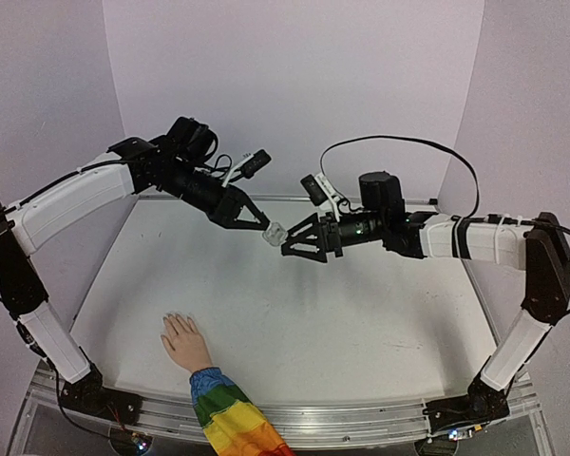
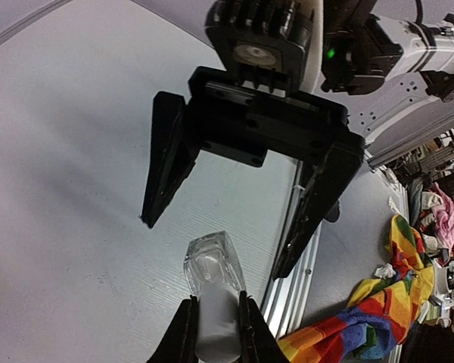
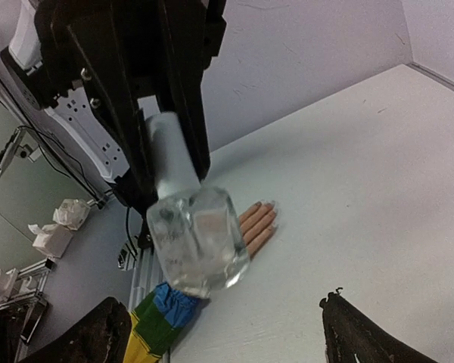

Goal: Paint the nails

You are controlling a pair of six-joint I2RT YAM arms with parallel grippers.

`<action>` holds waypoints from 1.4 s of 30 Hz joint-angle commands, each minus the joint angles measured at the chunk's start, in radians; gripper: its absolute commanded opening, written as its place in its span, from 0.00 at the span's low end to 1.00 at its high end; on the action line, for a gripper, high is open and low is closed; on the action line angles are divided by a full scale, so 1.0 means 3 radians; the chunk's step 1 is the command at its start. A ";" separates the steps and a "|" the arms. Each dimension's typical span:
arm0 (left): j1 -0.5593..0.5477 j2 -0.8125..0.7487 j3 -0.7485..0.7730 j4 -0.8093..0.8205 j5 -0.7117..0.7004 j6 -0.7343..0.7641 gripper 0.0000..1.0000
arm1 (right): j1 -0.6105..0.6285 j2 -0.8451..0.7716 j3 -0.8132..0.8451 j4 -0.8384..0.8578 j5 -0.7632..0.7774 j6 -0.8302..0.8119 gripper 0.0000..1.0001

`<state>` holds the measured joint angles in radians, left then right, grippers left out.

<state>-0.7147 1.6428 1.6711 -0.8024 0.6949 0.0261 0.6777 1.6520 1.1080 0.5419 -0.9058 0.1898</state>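
A small skin-coloured mannequin hand (image 1: 182, 339) in a rainbow-striped sleeve (image 1: 228, 418) lies palm down near the table's front left. Its pale nails (image 1: 176, 317) point toward the back of the table; the nails (image 3: 271, 209) also show in the right wrist view. Above the table's middle, my left gripper (image 1: 268, 228) is shut on the white cap (image 2: 216, 321) of a small clear bottle (image 2: 210, 265). The glass body sticks out toward my right gripper (image 1: 291, 243). That gripper is open, its fingers wide on either side of the bottle (image 3: 200, 238) without touching it.
The white table (image 1: 361, 313) has a metal rail (image 1: 361, 418) along its near edge and pale walls on three sides. A black cable (image 1: 399, 142) loops above the right arm. Both arm bases sit at the front corners.
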 commanded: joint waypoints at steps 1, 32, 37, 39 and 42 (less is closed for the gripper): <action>0.0009 -0.0175 -0.0022 0.0123 0.0501 0.0107 0.00 | 0.0069 0.0227 0.0329 0.0609 -0.0466 0.0252 0.79; 0.0056 -0.0274 -0.0177 0.0122 0.0253 0.0130 0.00 | 0.0254 0.0557 0.0579 0.0795 -0.0802 0.0393 0.00; 0.0056 -0.0195 -0.0095 0.0098 -0.0342 -0.0284 0.00 | 0.0393 0.0313 0.0431 0.0321 0.0790 -0.0204 0.00; 0.0056 -0.0135 -0.0035 0.0045 -0.0745 -0.0574 0.00 | 0.0632 0.0169 0.0311 0.0208 0.2320 -0.0510 0.00; 0.0055 -0.0081 0.0026 -0.0064 -0.1417 -0.1163 0.00 | 0.1062 0.0166 0.0143 0.0651 0.4254 -0.1126 0.00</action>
<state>-0.6937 1.6123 1.6173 -0.8181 0.5808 -0.1131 0.8730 1.7493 1.1942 0.6735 -0.4820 0.0513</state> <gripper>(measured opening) 0.157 0.225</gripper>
